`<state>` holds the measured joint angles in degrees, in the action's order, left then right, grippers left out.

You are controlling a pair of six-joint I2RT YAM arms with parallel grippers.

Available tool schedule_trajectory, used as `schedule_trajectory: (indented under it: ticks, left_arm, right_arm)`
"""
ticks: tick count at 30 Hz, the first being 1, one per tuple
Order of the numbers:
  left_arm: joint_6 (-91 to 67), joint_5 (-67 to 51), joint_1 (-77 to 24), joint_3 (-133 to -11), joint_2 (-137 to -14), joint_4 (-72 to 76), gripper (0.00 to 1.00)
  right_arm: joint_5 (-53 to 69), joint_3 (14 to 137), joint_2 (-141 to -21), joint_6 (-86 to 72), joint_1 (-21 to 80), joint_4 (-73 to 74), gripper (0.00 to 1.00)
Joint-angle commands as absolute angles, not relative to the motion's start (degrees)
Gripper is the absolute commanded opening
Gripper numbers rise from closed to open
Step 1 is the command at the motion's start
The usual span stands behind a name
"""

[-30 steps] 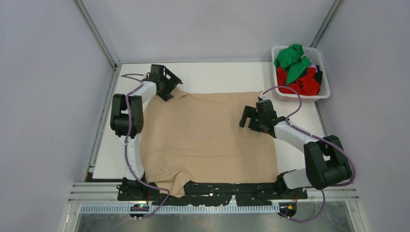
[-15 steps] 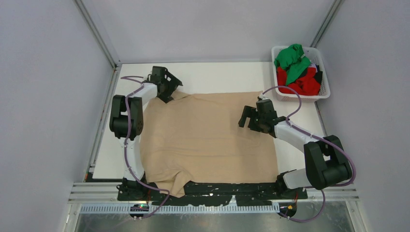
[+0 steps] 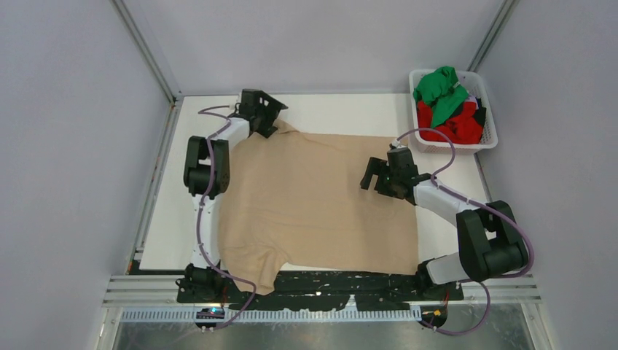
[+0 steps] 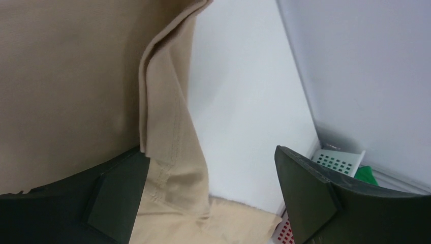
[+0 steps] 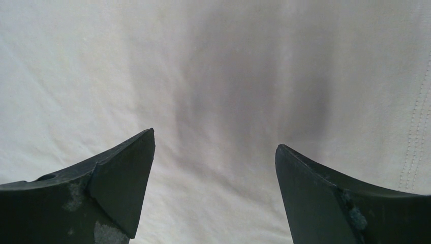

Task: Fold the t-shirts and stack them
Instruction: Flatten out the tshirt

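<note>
A beige t-shirt (image 3: 313,204) lies spread flat over the middle of the table. My left gripper (image 3: 271,120) is at its far left corner. In the left wrist view the left gripper (image 4: 211,185) is open, with a folded, stitched edge of the beige t-shirt (image 4: 167,122) lying between the fingers, close to the left finger (image 4: 119,195). My right gripper (image 3: 375,179) hovers open above the shirt's right part. In the right wrist view the right gripper (image 5: 213,162) has only smooth cloth (image 5: 218,86) beneath it, which looks pale there. Green (image 3: 439,87) and red (image 3: 459,127) t-shirts are heaped in the basket.
A white lattice basket (image 3: 490,138) stands at the far right corner, and its rim (image 4: 338,161) shows in the left wrist view. Bare white table (image 3: 342,113) runs along the far edge. Grey walls enclose the table. A shirt sleeve (image 3: 259,277) hangs over the near edge.
My left arm has moved toward the far edge and a little to the right, and the shirt's far left corner and left side have shifted with it. The right arm has not moved.
</note>
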<state>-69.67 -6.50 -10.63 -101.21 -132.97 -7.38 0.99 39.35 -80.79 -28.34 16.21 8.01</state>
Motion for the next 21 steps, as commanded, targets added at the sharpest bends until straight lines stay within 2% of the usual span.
schedule_trajectory:
  ticks: [1, 11, 17, 21]
  left_arm:
    - [-75.38, -7.81, -12.26, -109.13, -138.36, -0.42, 0.97]
    - [-81.99, -5.07, -16.80, -135.80, -154.61, 0.18, 0.98]
    - [-80.97, 2.84, -18.45, -138.05, -153.90, 2.89, 1.00]
    - [-75.75, 0.68, -18.46, -142.00, -152.63, 3.86, 1.00]
  right_arm:
    - [0.75, 41.95, -82.00, -27.80, 15.31, 5.33, 0.95]
    - [1.27, 42.24, -83.81, -27.90, 13.26, 4.47, 0.95]
    - [1.25, 41.61, -83.82, -27.86, 12.54, 4.10, 0.95]
    - [1.46, 41.41, -83.40, -27.88, 12.40, 3.62, 0.95]
